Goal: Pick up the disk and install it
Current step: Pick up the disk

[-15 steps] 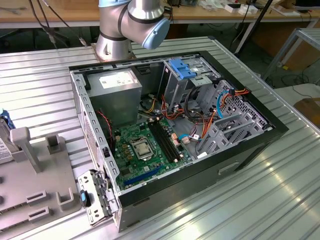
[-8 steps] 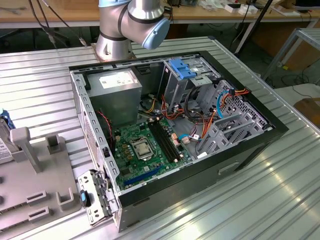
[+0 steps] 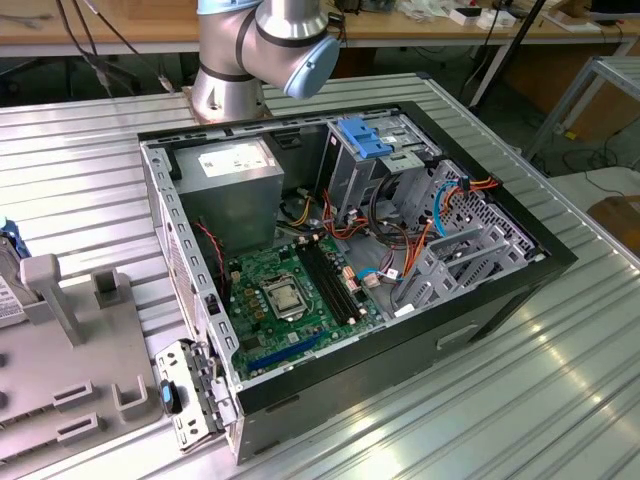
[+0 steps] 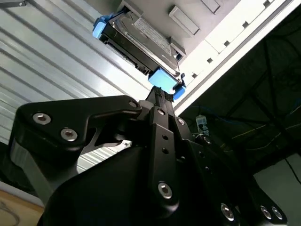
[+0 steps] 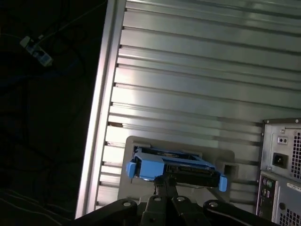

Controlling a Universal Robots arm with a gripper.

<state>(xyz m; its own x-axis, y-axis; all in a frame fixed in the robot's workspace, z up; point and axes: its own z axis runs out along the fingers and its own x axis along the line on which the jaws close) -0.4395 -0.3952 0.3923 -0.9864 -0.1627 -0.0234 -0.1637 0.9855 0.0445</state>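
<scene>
Disk (image 5: 188,165): seated in a grey holder (image 5: 141,142) on the ribbed table (image 5: 188,70), outside the PC case (image 5: 282,165).
Gripper (image 5: 164,181): above the disk's blue rail (image 4: 164,81); shut, holding nothing.
Case: lying open in the exterior view, with the motherboard (image 3: 290,290) exposed.

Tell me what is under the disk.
Under the disk sits a grey holder plate, which rests on the ribbed metal table. The disk covers the part of the plate directly beneath it, so how it is seated there cannot be seen.
</scene>
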